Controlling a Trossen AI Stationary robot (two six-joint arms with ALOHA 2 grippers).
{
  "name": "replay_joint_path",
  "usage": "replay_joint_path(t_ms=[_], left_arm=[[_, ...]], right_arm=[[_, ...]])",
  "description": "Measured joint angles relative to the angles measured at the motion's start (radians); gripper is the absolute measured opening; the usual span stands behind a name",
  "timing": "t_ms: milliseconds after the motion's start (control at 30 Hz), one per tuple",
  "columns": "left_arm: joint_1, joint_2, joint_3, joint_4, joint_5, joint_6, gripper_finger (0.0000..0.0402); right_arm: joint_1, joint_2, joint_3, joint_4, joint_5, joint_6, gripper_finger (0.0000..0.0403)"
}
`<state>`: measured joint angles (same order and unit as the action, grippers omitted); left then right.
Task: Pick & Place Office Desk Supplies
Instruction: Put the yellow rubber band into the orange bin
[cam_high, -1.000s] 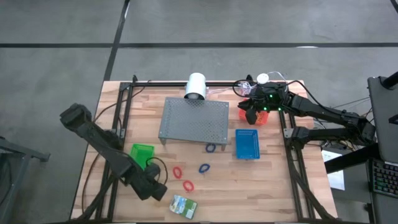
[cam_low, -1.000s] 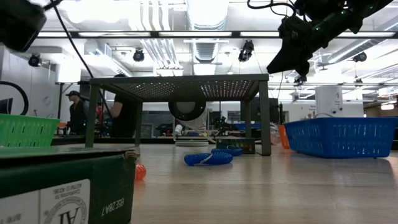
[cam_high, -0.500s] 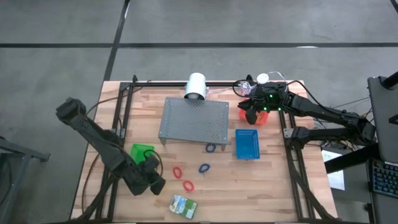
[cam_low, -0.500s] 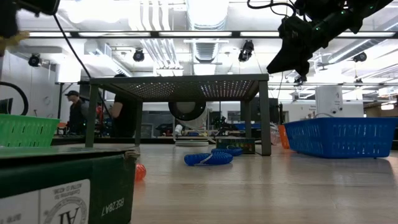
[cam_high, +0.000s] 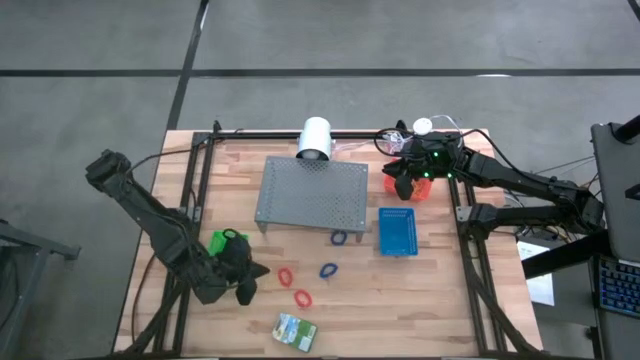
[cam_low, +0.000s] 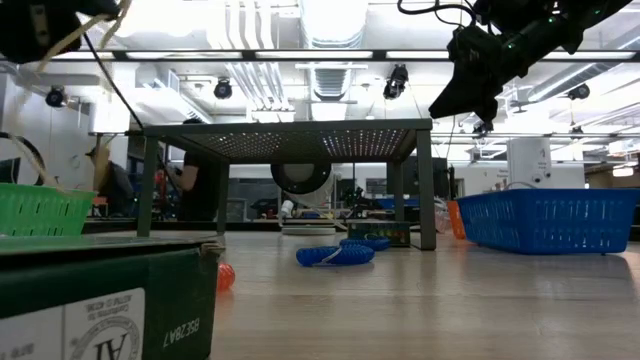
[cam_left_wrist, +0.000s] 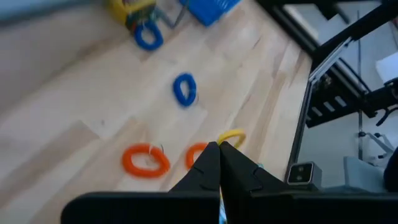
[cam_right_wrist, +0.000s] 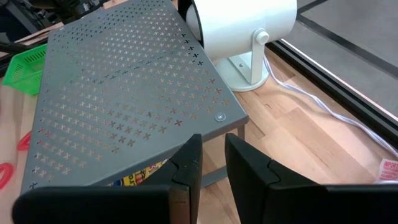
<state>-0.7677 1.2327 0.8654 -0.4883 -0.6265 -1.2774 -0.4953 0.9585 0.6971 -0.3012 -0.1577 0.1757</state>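
The left hand (cam_high: 243, 283), closed on a yellow band, has been swung from the crayon box (cam_high: 296, 330) toward the green basket (cam_high: 226, 241). Two red bands (cam_high: 286, 277) and two blue bands (cam_high: 329, 270) are counted just beside it; the right hand (cam_high: 399, 186), narrowly parted, has not moved.

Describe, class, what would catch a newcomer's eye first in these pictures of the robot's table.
The grey perforated stand sits mid-table, with a white lamp-like cylinder at its far edge. Bright baskets flank it: a blue one to its right and a green one near the left hand, which is shut. Small red bands and blue bands dot the wood in front.
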Motion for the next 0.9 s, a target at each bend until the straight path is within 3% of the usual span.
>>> replay_joint_path(t_ms=[367,733,900], left_arm=[[0.020,-0.120,0.000,0.039,-0.132,0.300,0.0000],[0.120,-0.225,0.000,0.248,-0.239,0.936,0.0000],[0.239,-0.256,0.000,0.275,-0.242,0.968,0.0000]], right_arm=[[0.000,0.000,0.000,0.000,0.000,0.000,0.0068],[0.000,0.000,0.000,0.000,0.000,0.044,0.0068],[0.000,0.000,0.000,0.000,0.000,0.051,0.0068]])
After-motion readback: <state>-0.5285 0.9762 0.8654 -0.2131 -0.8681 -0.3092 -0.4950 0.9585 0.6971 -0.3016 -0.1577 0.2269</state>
